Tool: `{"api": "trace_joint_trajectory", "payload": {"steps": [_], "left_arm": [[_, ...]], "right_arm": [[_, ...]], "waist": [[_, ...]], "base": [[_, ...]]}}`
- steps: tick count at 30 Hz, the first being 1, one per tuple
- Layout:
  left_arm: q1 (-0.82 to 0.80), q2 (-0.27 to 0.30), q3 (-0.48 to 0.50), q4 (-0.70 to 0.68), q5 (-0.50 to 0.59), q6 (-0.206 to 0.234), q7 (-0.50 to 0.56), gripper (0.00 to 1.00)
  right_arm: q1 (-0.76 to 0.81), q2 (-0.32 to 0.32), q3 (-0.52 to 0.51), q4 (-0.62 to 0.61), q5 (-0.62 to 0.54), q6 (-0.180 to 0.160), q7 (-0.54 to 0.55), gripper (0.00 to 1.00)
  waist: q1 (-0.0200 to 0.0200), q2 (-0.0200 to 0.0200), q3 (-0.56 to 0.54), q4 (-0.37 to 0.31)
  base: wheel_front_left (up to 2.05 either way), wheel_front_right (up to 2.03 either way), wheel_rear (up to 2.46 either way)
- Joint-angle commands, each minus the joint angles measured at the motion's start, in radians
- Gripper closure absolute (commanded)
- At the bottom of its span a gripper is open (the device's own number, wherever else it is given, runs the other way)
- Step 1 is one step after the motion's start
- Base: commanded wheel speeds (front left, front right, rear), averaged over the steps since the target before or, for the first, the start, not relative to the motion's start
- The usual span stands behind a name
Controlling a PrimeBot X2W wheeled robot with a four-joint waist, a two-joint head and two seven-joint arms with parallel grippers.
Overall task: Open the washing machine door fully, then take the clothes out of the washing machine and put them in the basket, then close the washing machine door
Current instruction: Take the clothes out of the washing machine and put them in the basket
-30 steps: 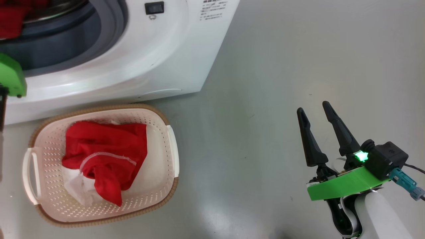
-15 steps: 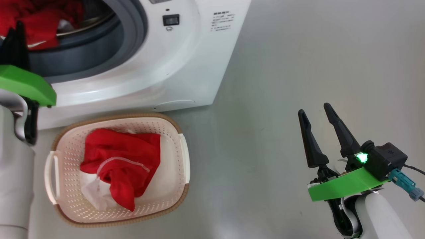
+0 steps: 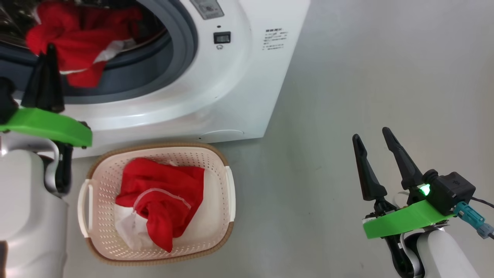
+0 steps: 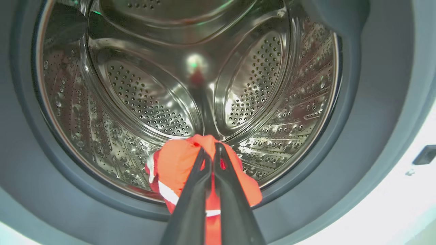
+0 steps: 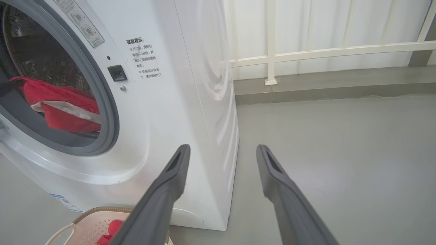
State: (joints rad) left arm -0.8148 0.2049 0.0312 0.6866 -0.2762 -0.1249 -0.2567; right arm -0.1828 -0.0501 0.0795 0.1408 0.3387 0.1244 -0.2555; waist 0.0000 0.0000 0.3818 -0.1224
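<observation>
Front-loading washing machine, unloading stage. The white, glossy, boxy cabinet is seen from above in the head view, with a smooth grey rubber gasket ringing the round opening.

A red garment with white trim is draped over the lower lip of the opening. It is clamped by the left gripper, whose two long, dark, tapered fingers are pressed together on the cloth.

The steel drum is resolved in the left wrist view: polished, perforated in rows of small holes, and ribbed by three raised paddles. There the left gripper is seen pinching the crumpled peak of the garment at the drum mouth.

A second red garment, with a white panel, is heaped in the basket. The basket is a rounded rectangle of cream perforated plastic with a brown woven-look rim, and it is set on the floor just in front of the machine.

The right gripper is held well apart from the machine over the matt grey floor, its fingers spread and nothing between them.

In the right wrist view the machine's flat side, a printed notice and a white railing beyond are added, and the same spread fingers are shown.
</observation>
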Motion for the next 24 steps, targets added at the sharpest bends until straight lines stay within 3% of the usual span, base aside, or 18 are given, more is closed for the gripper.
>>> {"api": "trace_joint_trajectory", "payload": {"steps": [1, 24], "left_arm": [[0.031, 0.033, 0.030, -0.060, -0.012, -0.005, -0.005, 1.00], [0.341, -0.029, 0.082, -0.532, -0.030, -0.006, -0.005, 1.00]], "right_arm": [[0.017, 0.000, 0.017, -0.022, -0.015, 0.006, -0.006, 0.00], [0.059, 0.000, -0.010, -0.015, -0.037, 0.006, -0.006, 0.00]], "waist": [[0.0000, 0.0000, -0.018, 0.016], [0.0000, 0.0000, -0.091, 0.068]], "base": [[0.00, 0.00, 0.00], [0.00, 0.00, 0.00]]}}
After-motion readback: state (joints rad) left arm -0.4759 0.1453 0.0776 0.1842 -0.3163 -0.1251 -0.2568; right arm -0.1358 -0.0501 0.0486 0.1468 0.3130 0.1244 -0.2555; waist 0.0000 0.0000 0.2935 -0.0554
